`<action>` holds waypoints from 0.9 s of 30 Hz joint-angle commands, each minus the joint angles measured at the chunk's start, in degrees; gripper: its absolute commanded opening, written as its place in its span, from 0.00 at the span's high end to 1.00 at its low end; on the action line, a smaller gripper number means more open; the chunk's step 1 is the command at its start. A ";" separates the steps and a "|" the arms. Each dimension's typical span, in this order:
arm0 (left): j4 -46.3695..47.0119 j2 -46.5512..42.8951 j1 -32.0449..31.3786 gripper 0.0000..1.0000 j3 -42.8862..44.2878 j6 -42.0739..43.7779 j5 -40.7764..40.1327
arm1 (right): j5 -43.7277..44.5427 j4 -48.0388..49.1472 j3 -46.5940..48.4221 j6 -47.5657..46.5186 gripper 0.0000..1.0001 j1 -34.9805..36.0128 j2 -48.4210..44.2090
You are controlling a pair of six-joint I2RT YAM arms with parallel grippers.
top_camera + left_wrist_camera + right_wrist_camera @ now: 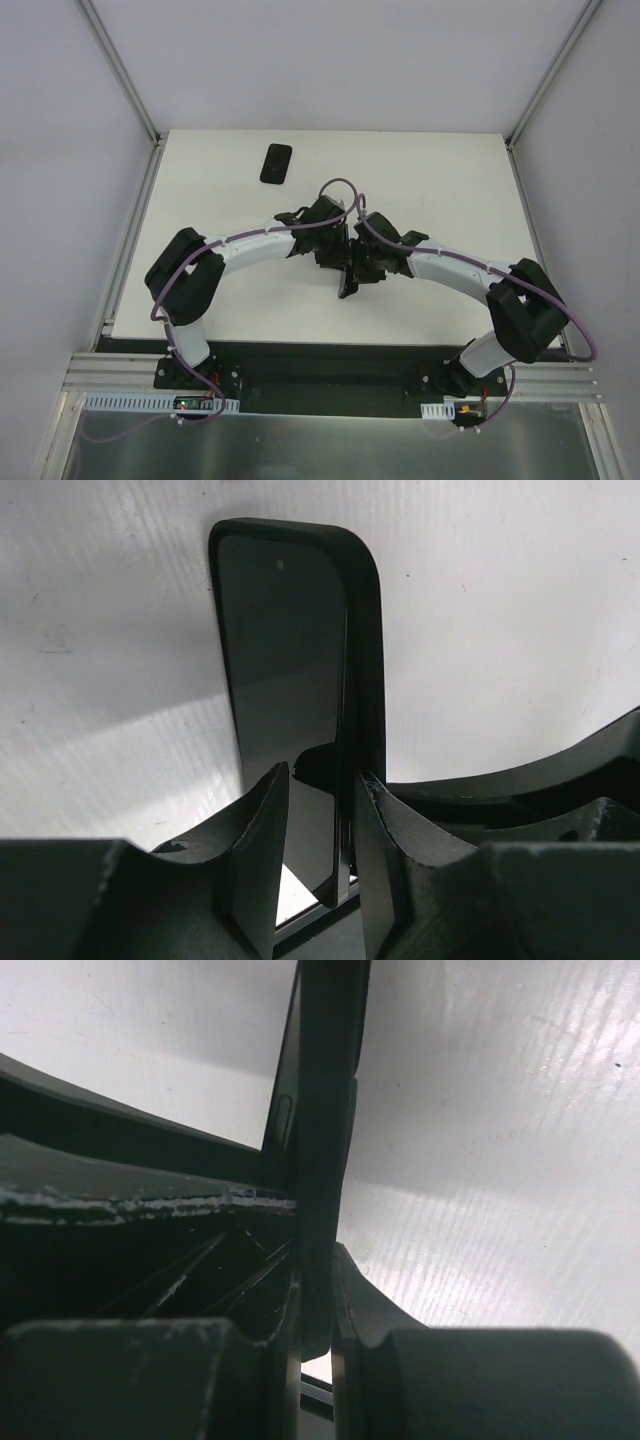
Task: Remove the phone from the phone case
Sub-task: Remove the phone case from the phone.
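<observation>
The phone [285, 670], with a dark screen, is held up off the table between both arms. Its black case [367, 650] still wraps its far end and right side. A seam shows along the right edge where phone and case part slightly. My left gripper [318, 810] is closing on the phone's near end, with the right finger against its edge. My right gripper [318, 1290] is shut on the case [330, 1060], seen edge-on, with the phone's side button [283, 1115] just left of it. In the top view both grippers [345, 255] meet over the table's middle.
A second black, flat, phone-shaped object [276, 163] lies at the back left of the white table [450, 190]. Grey walls stand on three sides. The arms' bases and rail are at the near edge.
</observation>
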 commanded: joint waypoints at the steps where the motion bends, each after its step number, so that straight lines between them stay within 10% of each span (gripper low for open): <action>1: -10.22 6.07 -1.13 0.72 -4.72 1.82 -6.84 | -1.81 6.10 -0.19 0.18 0.99 0.11 -2.97; 27: -19.72 3.79 -2.19 0.81 -7.09 3.67 -20.29 | -0.49 4.26 -2.21 -0.08 0.99 -4.19 -8.86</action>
